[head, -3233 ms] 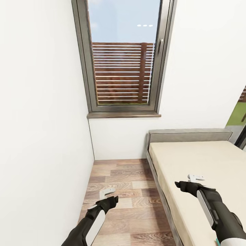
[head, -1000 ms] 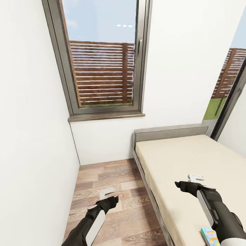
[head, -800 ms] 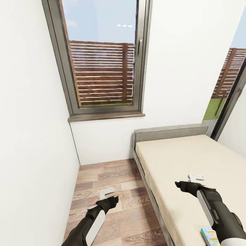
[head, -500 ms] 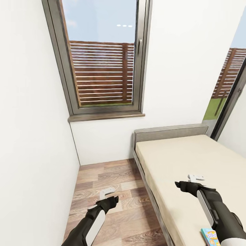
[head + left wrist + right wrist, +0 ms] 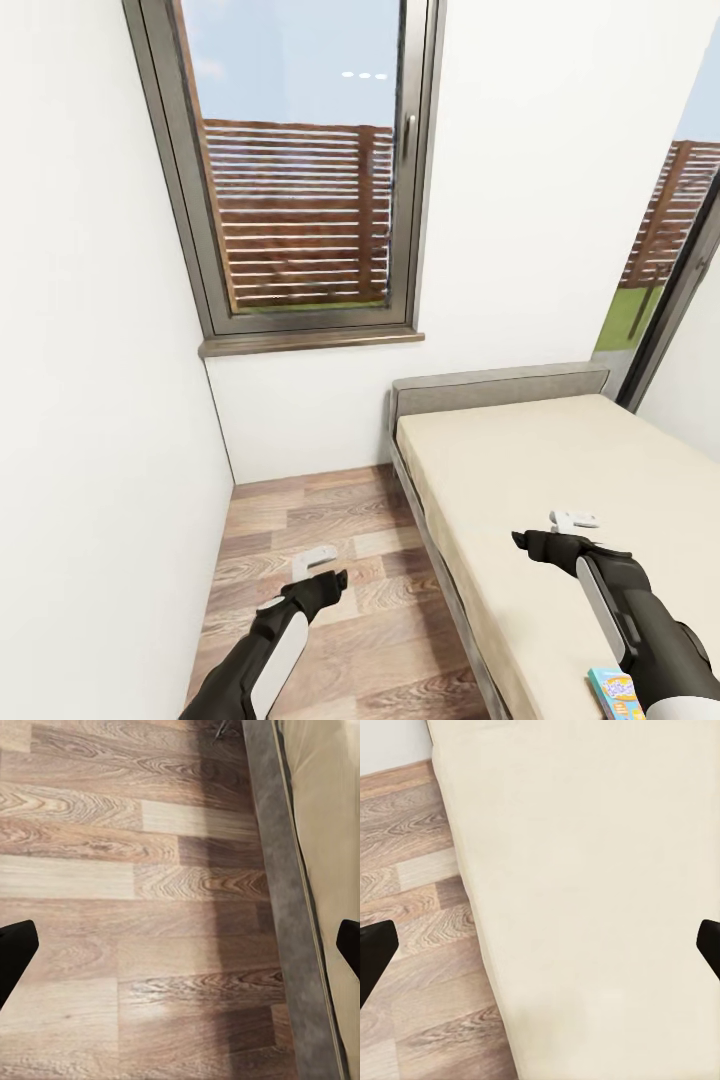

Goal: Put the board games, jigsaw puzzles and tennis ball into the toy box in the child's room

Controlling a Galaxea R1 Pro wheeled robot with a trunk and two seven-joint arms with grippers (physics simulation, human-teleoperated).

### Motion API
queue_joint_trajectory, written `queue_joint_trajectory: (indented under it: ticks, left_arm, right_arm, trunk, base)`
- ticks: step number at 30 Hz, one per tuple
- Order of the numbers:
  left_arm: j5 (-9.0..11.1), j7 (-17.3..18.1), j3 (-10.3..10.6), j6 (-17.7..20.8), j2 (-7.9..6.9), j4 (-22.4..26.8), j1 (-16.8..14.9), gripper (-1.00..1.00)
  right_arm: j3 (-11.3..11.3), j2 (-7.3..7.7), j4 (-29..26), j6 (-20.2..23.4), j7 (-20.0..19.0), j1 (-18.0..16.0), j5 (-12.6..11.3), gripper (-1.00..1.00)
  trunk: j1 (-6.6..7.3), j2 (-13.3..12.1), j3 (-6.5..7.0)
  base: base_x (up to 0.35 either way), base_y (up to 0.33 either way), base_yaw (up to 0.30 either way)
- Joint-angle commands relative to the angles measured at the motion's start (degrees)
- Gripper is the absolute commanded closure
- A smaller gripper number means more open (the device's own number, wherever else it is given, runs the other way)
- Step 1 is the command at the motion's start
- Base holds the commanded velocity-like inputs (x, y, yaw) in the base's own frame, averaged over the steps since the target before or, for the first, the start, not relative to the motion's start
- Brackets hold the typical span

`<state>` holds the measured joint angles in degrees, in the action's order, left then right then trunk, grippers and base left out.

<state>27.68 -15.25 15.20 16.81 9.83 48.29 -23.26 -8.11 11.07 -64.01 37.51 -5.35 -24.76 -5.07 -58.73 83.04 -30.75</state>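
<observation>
The left gripper [image 5: 318,561] hangs over the wood floor [image 5: 330,600] beside the bed [image 5: 560,480], its jaws spread wide and holding nothing — in the left wrist view its two black fingertips [image 5: 13,952] sit at opposite edges, with floor planks [image 5: 127,907] and the bed's grey frame [image 5: 289,945] between them. The right gripper [image 5: 572,520] hovers above the cream mattress, likewise wide apart and empty; the right wrist view shows bare mattress [image 5: 592,892] and a strip of floor [image 5: 420,945] between its fingertips [image 5: 375,956].

The head view adds what the wrist views lack: one board game [image 5: 615,693], a small blue box, lies flat on the mattress at the lower right corner of that view, just beside the right forearm and behind the right gripper, towards the robot's body, well apart from the left gripper.

Beyond the bed's grey headboard [image 5: 500,385] stands a white wall with a tall grey-framed window [image 5: 300,170] — through it, a slatted wooden fence [image 5: 295,215] and sky. A second window [image 5: 670,250] edges the right side.
</observation>
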Motion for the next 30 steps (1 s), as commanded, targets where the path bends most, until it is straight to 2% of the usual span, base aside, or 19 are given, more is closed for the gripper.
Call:
queue_joint_trajectory:
  ticks: [1, 7, 20, 30]
  left_arm:
    - [0.6, -0.5, 0.2, 0.2, -0.04, 0.3, 0.0, -1.00]
    - [0.6, -0.5, 0.2, 0.3, -0.06, 0.9, 0.0, -1.00]
    - [0.6, -0.6, 0.2, 0.4, -0.07, 1.3, 0.0, -1.00]
    - [0.6, -0.7, 0.2, 0.4, -0.07, 1.4, 0.1, -1.00]
  right_arm:
    - [-0.1, 0.00, -0.1, 0.3, 0.0, 0.0, -0.5, -1.00]
    - [-0.1, 0.00, -0.2, 0.3, 0.0, 0.0, -0.5, -1.00]
    - [0.0, -0.01, -1.2, 0.3, 0.0, 0.0, -0.5, -1.00]
    - [0.0, 0.00, -1.3, 0.3, 0.0, 0.0, -0.5, -1.00]
  trunk:
    - [0.00, 0.0, -0.06]
    - [0.00, 0.0, -0.06]
    - [0.00, 0.0, -0.06]
    - [0.00, 0.0, -0.06]
  base:
    - [0.000, 0.000, 0.000]
    - [0.012, 0.000, -0.021]
    - [0.016, 0.000, -0.172]
    - [0.003, 0.000, -0.055]
